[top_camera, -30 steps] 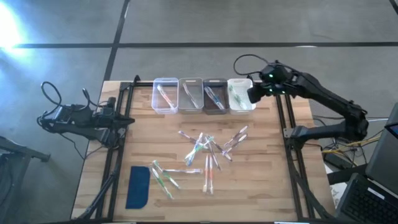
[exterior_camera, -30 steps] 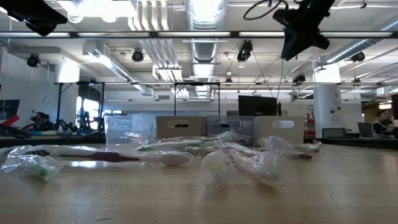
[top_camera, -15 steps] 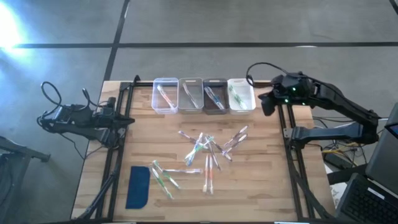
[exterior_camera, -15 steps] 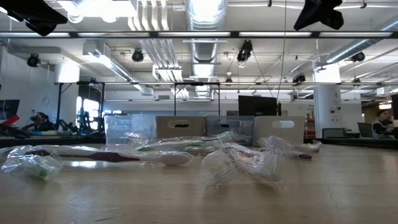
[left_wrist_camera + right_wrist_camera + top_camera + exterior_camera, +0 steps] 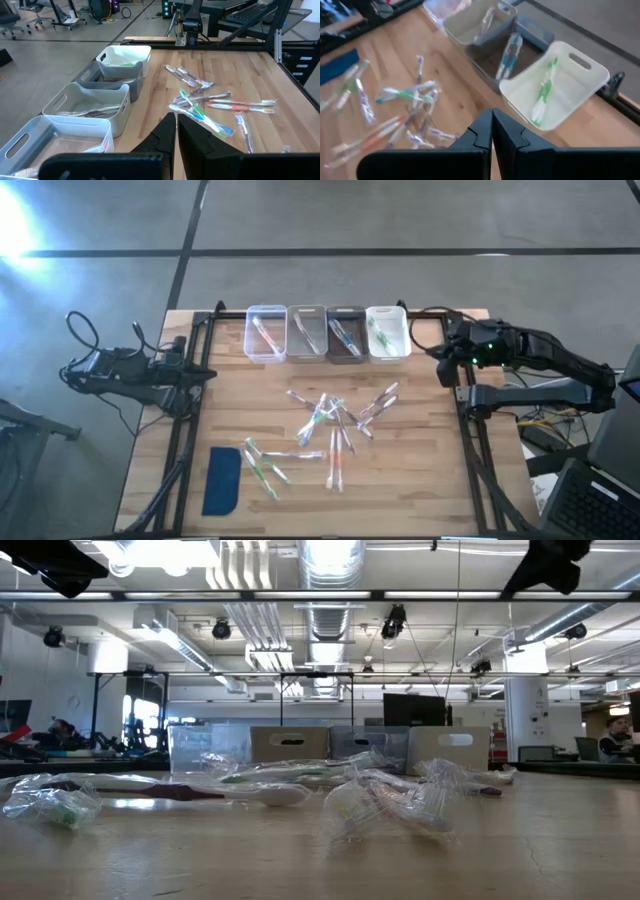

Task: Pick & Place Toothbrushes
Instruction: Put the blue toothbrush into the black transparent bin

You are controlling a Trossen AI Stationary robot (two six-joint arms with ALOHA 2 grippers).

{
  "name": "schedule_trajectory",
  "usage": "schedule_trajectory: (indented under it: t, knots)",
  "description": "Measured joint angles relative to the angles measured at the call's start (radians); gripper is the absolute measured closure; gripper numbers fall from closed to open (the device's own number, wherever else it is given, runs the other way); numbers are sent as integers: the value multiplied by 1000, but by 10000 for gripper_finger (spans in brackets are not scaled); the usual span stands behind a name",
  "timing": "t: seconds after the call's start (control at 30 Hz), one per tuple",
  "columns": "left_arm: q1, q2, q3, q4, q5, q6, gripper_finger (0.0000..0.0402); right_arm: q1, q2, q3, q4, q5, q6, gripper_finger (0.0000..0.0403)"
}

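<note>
In the low view the right arm was cut off at the top edge, its fingers in view. The right claw (image 5: pixel 492 131) was pressed together, empty, above the bench (image 5: pixel 420 480) edge just beside the white bin (image 5: pixel 387 333). Loose toothbrushes (image 5: pixel 330 425) lay well apart from it, mid-bench. The left claw (image 5: pixel 177 131) waited together, off the far side.

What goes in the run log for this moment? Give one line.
right gripper: fingers shut, empty, beside white bin | left gripper: shut, parked | loose toothbrushes: mid-table
</note>
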Motion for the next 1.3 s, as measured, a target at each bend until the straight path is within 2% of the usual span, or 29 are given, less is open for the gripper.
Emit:
schedule_trajectory:
  t: [0.23,0.33,0.47,0.6,1.0,1.3]
  knots:
    - [0,0,0,0,0,0,376,-1,-95,-122,-56,7,3,394]
    - [0,0,0,0,0,0,376,-1,-114,-142,-63,7,-120,394]
    - [0,0,0,0,0,0,376,-1,-151,-150,37,7,-246,394]
    - [0,0,0,0,0,0,376,-1,-213,-153,60,7,-378,394]
    - [0,0,0,0,0,0,376,-1,-470,-227,61,6,-429,394]
    - [0,0,0,0,0,0,376,-1,-558,-240,60,5,-428,394]
